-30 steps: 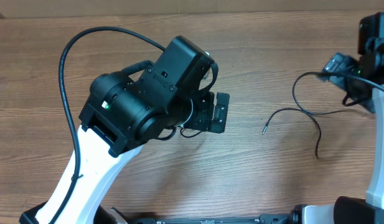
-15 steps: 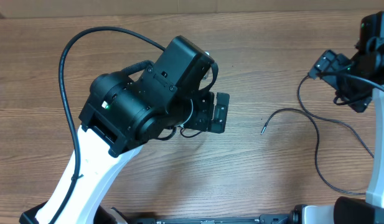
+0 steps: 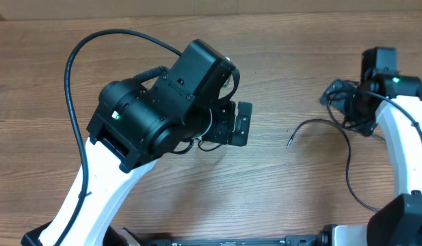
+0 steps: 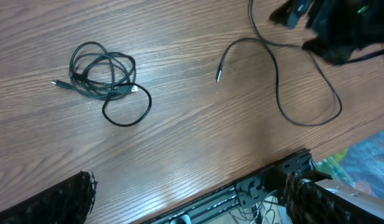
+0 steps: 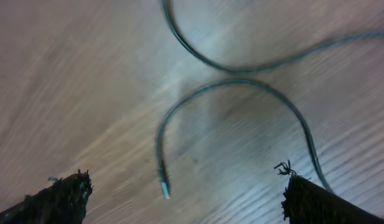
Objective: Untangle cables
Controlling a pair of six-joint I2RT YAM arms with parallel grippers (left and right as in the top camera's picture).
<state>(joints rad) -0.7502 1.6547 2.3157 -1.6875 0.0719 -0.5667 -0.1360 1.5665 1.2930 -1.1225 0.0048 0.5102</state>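
A coiled bundle of thin black cables [image 4: 102, 77] lies on the wooden table in the left wrist view; the left arm hides most of it from overhead. A separate loose cable [image 3: 348, 158] curves across the right side, its plug end [image 3: 289, 143] pointing left. My left gripper [image 3: 234, 126] hovers open above the bundle, its fingertips [image 4: 61, 200] holding nothing. My right gripper [image 3: 338, 102] hangs open over the loose cable [image 5: 241, 84], whose plug tip [image 5: 164, 190] lies between the spread fingers [image 5: 313, 202], untouched.
The left arm's thick black cable [image 3: 77, 75] arcs over the table's back left. The table's front edge and a metal rail [image 4: 254, 186] lie nearer the robot than the left gripper. The right arm's white link [image 3: 402, 150] stands at the right edge.
The right arm has swung in from the right edge to above the loose cable. That cable now lies spread in a longer curve toward the front right. The left arm has not moved.
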